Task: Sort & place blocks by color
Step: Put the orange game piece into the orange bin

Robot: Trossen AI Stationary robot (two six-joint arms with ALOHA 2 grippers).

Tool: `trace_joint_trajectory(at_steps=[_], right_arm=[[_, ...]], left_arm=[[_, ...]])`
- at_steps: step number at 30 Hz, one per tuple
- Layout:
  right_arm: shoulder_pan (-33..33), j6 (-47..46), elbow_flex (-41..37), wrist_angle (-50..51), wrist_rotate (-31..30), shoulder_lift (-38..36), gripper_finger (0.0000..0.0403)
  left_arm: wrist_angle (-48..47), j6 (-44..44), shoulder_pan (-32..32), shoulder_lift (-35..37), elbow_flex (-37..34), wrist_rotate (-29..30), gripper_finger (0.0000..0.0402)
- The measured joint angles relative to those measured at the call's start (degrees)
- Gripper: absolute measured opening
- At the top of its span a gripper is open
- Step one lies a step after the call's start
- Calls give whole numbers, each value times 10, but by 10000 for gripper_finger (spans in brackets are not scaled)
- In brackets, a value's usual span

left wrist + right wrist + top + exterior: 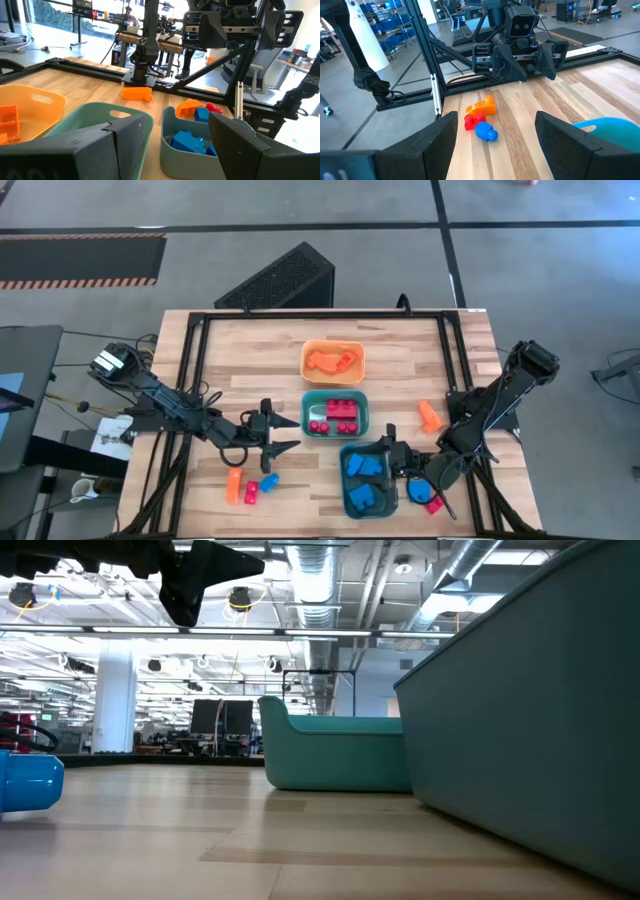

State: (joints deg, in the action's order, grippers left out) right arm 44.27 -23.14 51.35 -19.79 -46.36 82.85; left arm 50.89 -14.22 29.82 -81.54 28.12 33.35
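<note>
The blue bin (368, 479) sits nearest the table's front edge, holding several blue blocks (362, 465). The right gripper (390, 458) hangs over that bin's right rim, fingers spread and holding nothing; in the right wrist view its two dark fingers (438, 134) stand wide apart. Just right of the bin, partly under the right arm, lie a red block (435, 503) and a blue one (417, 492).

Left of the bin, near the front edge, three loose blocks lie close together — an orange block (233, 485), a pink-red block (251, 492) and a small blue block (268, 481). The right wrist view shows the same three on the wood: orange (481, 106), red (472, 120), blue (485, 132).

Just behind them the left gripper (283, 434) is above the table, pointing toward the bins, fingers spread and empty.

In the middle stands the teal bin (335, 415) with red blocks (341, 409) inside. To its right, well apart, an orange block (429, 416) lies alone on the table (250, 360).

Farthest back is the orange bin (333, 362) — orange blocks (332, 360) lie in it.
</note>
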Motion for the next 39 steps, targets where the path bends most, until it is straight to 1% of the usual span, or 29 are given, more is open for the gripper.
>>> trace_joint_trajectory(at_steps=[39], right_arm=[[-1, 1, 0, 0, -2, 0, 290]], left_arm=[[0, -10, 0, 0, 0, 0, 207]])
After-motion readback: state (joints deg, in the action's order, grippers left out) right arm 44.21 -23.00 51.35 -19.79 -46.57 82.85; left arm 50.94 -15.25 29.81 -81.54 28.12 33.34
